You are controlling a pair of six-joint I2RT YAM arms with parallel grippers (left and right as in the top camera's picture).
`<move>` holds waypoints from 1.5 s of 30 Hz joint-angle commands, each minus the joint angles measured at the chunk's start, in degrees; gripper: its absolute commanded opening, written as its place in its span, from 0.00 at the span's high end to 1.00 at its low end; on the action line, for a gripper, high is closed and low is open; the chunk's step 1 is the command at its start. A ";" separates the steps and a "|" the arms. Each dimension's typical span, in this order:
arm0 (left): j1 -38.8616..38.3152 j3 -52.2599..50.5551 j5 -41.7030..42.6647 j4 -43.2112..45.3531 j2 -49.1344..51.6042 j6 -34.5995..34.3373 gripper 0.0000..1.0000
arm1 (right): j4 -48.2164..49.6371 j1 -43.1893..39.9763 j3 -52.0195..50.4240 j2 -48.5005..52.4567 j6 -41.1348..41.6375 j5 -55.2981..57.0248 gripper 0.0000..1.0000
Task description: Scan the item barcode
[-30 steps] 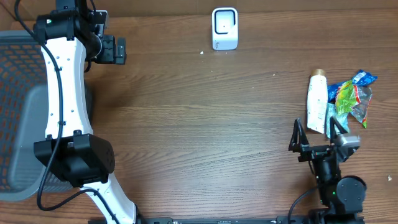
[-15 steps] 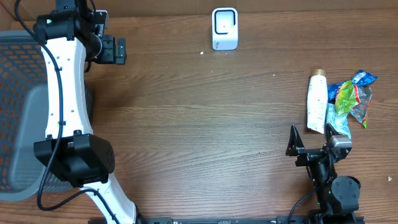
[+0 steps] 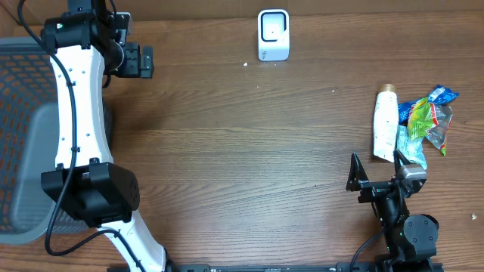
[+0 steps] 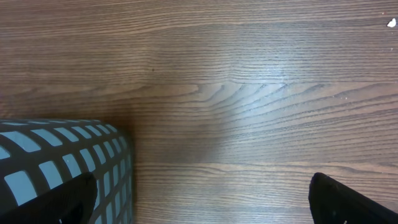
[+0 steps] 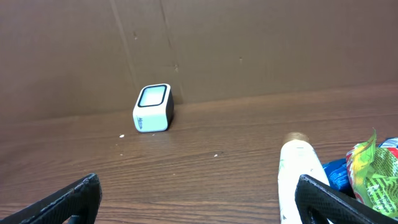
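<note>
Basket (image 3: 19,91): grey mesh, far left; seems empty, though the arm hides part.
Left gripper (image 3: 145,61): fingers spread wide, holding nothing, over the table (image 3: 227,151) near the basket.
Scanner (image 3: 273,35): white, at the far edge.
Right gripper (image 3: 376,171): fingers wide apart, empty, just short of the bottle.
Bottle (image 3: 386,125): lies flat at right, cap away; likely light, smooth, apt to roll; take across mid-body.
Packets (image 3: 428,121): against the bottle's right side; soft, crinkly.

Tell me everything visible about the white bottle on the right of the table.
The white bottle is slim and plastic-looking, with a tan cap. It lies flat on the wooden table, cap pointing toward the far edge. Colourful snack packets lie against its right side, one seeming to overlap its near end. Nothing holds it.
</note>
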 commanded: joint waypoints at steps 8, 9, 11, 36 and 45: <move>-0.22 0.96 -0.22 0.00 -1.99 1.03 0.00 | 0.33 0.33 -0.59 -0.68 -0.24 -0.11 0.00; -0.22 0.96 -0.22 0.02 -1.99 1.03 0.00 | 0.33 0.33 -0.59 -0.68 -0.24 -0.11 0.00; -0.22 0.96 -0.22 0.00 -1.99 1.03 0.00 | 0.33 0.33 -0.59 -0.68 -0.24 -0.11 0.00; -0.37 0.09 -0.22 0.04 -19.63 1.03 0.00 | 0.33 0.33 -0.59 -0.68 -0.24 -0.11 0.00; -0.15 -14.16 -0.22 -0.22 -41.55 1.05 0.00 | 0.33 0.33 -0.59 -0.68 -0.24 -0.11 0.00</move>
